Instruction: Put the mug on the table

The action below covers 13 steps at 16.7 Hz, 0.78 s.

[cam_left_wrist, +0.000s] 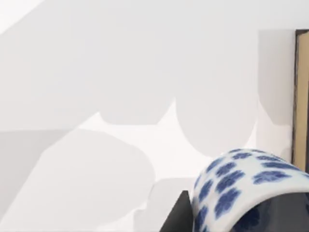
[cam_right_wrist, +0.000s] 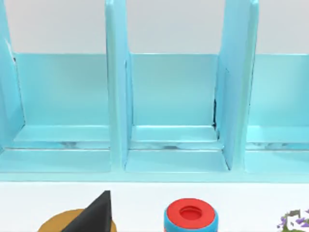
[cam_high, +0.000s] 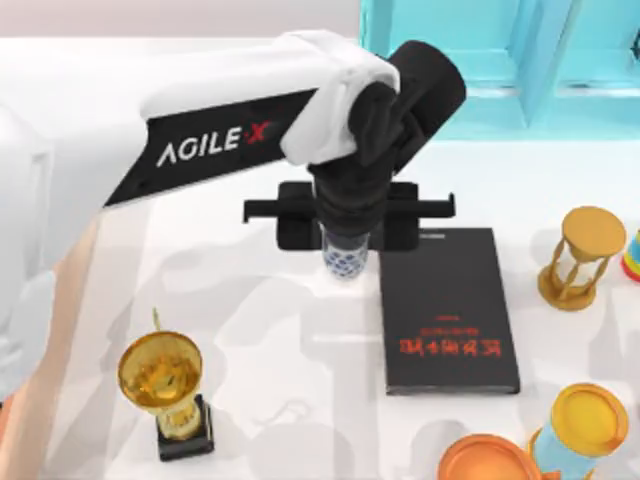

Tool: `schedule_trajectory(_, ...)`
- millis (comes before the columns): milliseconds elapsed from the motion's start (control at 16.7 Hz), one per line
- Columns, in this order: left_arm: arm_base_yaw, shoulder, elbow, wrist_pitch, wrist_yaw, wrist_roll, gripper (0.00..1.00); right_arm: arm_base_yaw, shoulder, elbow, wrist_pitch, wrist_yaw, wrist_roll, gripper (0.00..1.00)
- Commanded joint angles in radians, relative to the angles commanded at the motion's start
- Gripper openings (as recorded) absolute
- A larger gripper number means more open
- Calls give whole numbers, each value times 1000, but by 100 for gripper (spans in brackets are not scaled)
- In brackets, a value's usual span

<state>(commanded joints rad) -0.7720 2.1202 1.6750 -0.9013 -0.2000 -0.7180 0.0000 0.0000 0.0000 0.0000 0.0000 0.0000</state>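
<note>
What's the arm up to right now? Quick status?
Left gripper shut on mug, over the table. Black book close beside. Right arm parked facing blue shelf.

bare table (cam_high: 270, 340) left of mug (cam_high: 346, 262), black book (cam_high: 450, 310) close on its right

Glossy porcelain mug (cam_high: 346, 262) — smooth glossy table (cam_high: 280, 340), matt black book (cam_high: 448, 300)
</note>
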Motion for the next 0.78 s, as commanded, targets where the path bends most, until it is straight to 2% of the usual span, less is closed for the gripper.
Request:
schedule_trajectory(540,0,0,0,0,0,0,98,0,0,0,0,0,0,100)
schedule_trajectory(780,0,0,0,0,0,0,100,0,0,0,0,0,0,100)
